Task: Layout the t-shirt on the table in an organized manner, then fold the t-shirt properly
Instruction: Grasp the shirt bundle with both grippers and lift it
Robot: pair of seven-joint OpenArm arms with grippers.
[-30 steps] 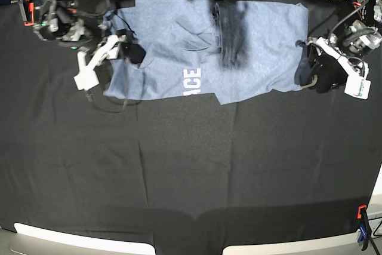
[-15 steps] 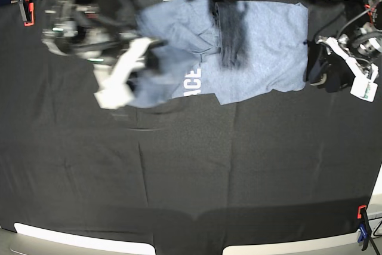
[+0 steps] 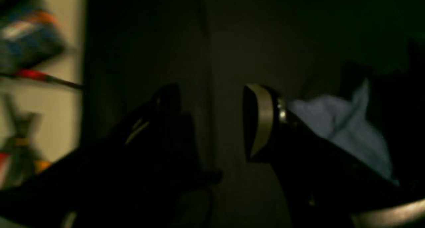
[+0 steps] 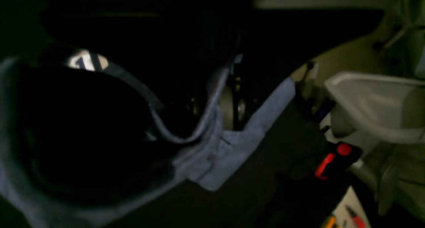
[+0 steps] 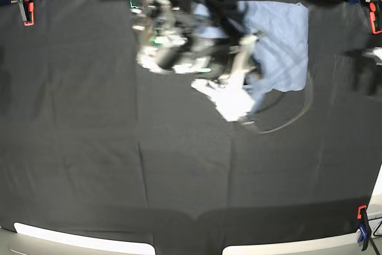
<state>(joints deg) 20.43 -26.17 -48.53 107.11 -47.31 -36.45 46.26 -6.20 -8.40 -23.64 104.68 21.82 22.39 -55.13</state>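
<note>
Shirt: the shirt point(image 5: 280, 40) lies bunched at the table's point(image 5: 89, 147) far edge, one end lifted across itself.
Right gripper: the right gripper point(image 4: 212, 105) is clamped on a shirt hem (the base view is smeared by motion).
Left gripper: the left gripper point(image 3: 212, 121) has its jaws spread, nothing between them, shirt just beside.
Risk: the hem may slip from the pinch mid-sweep and drop in a heap.
Cause: thin fabric, a fast swing.
Second risk: dragging layers could crease the fold.
</note>
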